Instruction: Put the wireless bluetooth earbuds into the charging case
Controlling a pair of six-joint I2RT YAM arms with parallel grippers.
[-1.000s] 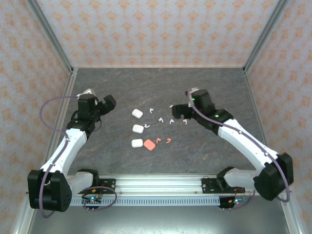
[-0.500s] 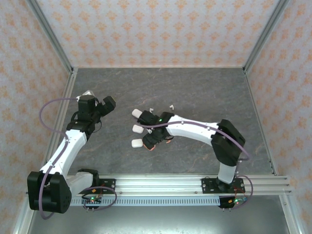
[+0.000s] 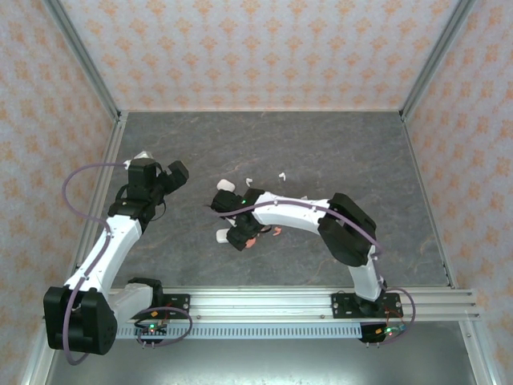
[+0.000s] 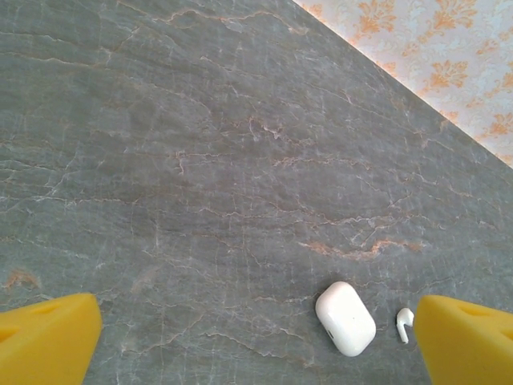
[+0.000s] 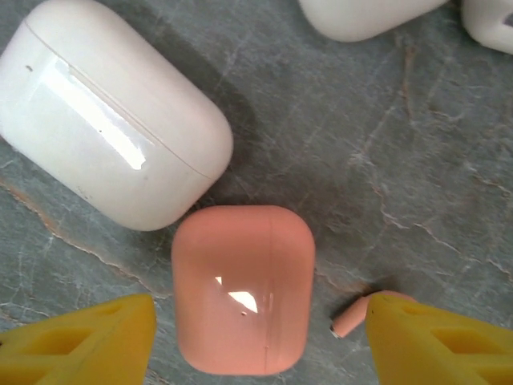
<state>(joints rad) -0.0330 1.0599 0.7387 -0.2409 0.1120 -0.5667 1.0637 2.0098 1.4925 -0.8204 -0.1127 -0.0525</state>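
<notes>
A coral-pink charging case (image 5: 243,289) lies shut on the grey stone table, between the yellow fingers of my right gripper (image 5: 260,341). The jaws stand on either side of it with a gap each side, touching nothing. A coral earbud (image 5: 350,319) lies by the right finger, partly under it. From above, the right gripper (image 3: 240,234) covers that case. My left gripper (image 3: 178,170) hangs open at the left, empty. Below the left gripper (image 4: 256,345) lie a white case (image 4: 345,318) and a white earbud (image 4: 404,324).
A large white case (image 5: 112,120) touches the coral case's upper left corner. Two more white shapes (image 5: 361,16) sit at the top edge. Loose white earbuds (image 3: 282,175) lie scattered behind the right arm, and a coral earbud (image 3: 276,232) beside it. Patterned walls enclose the table.
My right arm has swung left from the earbuds to over the coral case, and its jaws have narrowed. The left arm has stayed put.
</notes>
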